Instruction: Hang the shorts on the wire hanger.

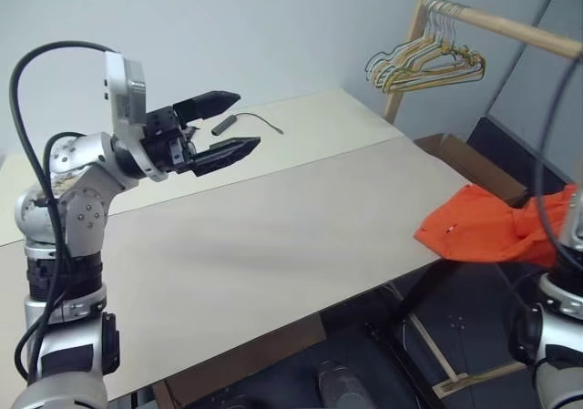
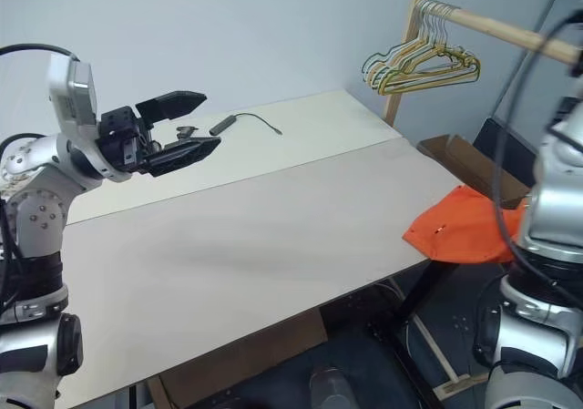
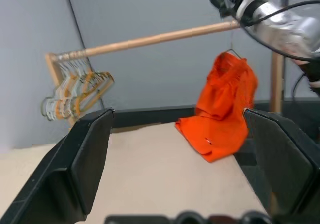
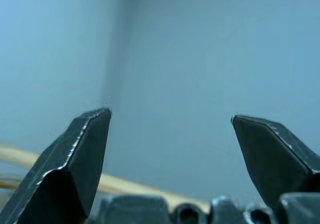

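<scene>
Both claws gape, well apart from the shorts point(image 1: 483, 227).

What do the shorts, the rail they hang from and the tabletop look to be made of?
The shorts: bright orange woven-looking fabric, matte; it drapes and creases softly. The rail: pale wood by its tan, unpainted look, a round pole, probably smooth. The tabletop: beige board, matte, in two panels with a visible seam; whether laminate or painted wood I cannot tell.
</scene>
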